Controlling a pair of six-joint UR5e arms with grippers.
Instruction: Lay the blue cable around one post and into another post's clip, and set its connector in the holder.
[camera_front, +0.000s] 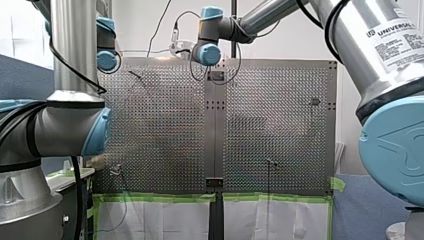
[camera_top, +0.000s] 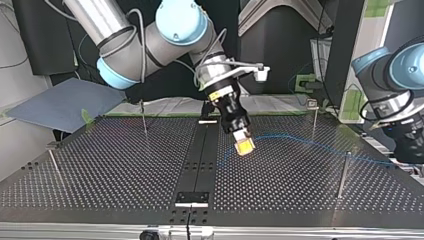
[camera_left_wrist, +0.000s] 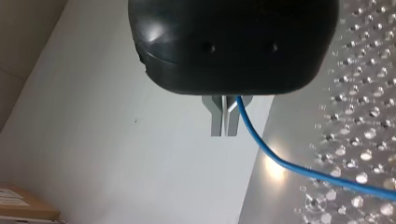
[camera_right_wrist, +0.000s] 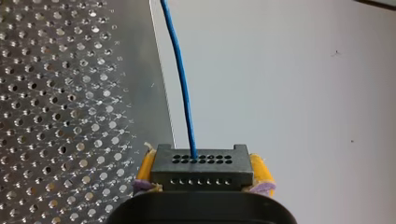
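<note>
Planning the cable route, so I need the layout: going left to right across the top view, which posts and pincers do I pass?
Thin post at the table's left side → thin post by the far edge → my right pincer, yellow pads → clip-topped post → thin post nearer the camera → my left pincer.

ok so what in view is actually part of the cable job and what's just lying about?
Job: blue cable, black connector in my right gripper, my left gripper pinching the cable, clip-topped post, plain post.
Lying about: blue-grey sheet, green tape, cardboard box.
</note>
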